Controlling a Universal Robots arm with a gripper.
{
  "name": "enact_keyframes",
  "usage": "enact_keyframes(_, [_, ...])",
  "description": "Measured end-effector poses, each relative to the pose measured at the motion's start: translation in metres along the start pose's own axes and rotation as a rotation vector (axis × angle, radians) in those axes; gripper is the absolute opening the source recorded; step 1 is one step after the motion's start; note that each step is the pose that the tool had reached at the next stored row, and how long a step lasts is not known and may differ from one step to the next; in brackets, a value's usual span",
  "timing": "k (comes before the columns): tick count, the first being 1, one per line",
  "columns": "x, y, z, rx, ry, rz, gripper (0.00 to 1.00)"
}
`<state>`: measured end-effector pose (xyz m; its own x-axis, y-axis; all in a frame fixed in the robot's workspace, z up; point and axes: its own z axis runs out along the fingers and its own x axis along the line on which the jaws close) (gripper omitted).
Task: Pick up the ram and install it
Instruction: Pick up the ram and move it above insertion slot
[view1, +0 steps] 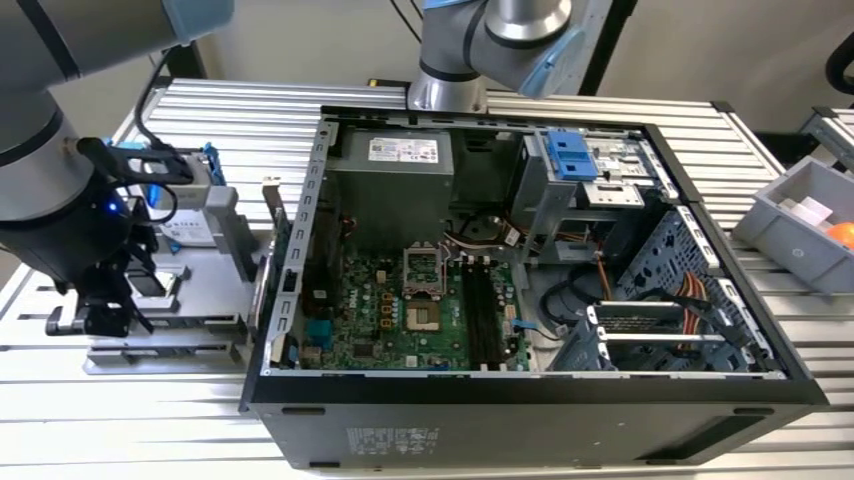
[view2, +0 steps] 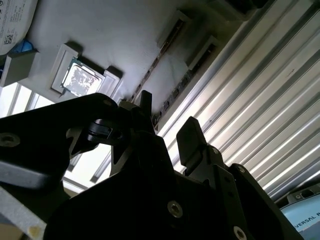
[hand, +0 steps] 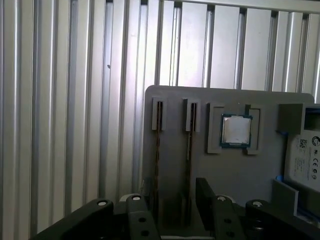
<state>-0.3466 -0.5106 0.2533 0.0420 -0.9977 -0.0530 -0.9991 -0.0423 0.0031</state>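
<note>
Ribbed aluminium surface (view1: 267, 110), grey holder (hand: 172, 107) on it | pincer (hand: 170, 192) spread, empty, over slotted ram stick (hand: 189, 145) | I'd straddle it squarely, descend straight, clear of neighbouring stick (hand: 157, 145).

an open computer case (view1: 534, 405) lies on a ribbed metal table (view1: 227, 110), with a green motherboard (view1: 387, 310) on its floor and a grey power supply (view1: 394, 165) next to that. at the exterior view's right a grey bin (view1: 794, 225) holds something orange (view1: 841, 235). in the first wrist view a grey tray (hand: 235, 175) carries a square silver chip (hand: 236, 131) in a recess, with a white-labelled hard drive (hand: 305, 157) near it.
</note>
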Motion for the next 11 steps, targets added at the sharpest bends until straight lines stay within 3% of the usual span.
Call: enact_keyframes(11, [0.0000, -0.0001, 0.0088, 0.0000, 0.0002, 0.000, 1.00])
